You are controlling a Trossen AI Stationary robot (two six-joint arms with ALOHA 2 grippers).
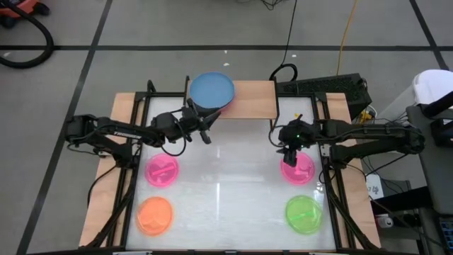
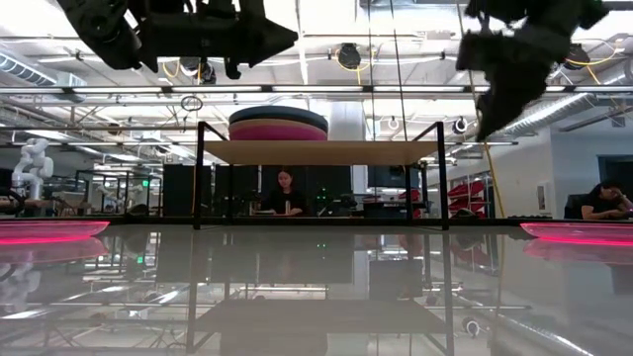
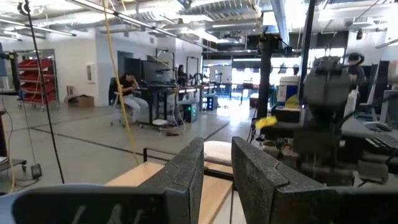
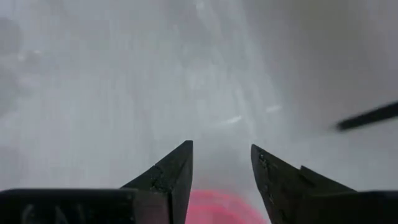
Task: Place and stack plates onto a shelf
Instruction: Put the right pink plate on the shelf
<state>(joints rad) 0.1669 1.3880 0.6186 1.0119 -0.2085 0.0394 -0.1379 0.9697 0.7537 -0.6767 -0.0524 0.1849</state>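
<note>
The shelf stands at the table's far edge, its wooden top on thin black legs. On its left half lies a blue plate, which in the low view rests on a tan plate above a magenta plate. My left gripper is open and holds nothing; it hovers just in front of the shelf, near the blue plate's edge, and its fingers point level past the shelf. My right gripper is open and points down over the far edge of a hot pink plate, with pink between its fingertips.
A second hot pink plate, an orange plate and a green plate lie flat on the white table. The shelf's right half is bare wood. The table's middle holds nothing. People sit at desks in the room behind.
</note>
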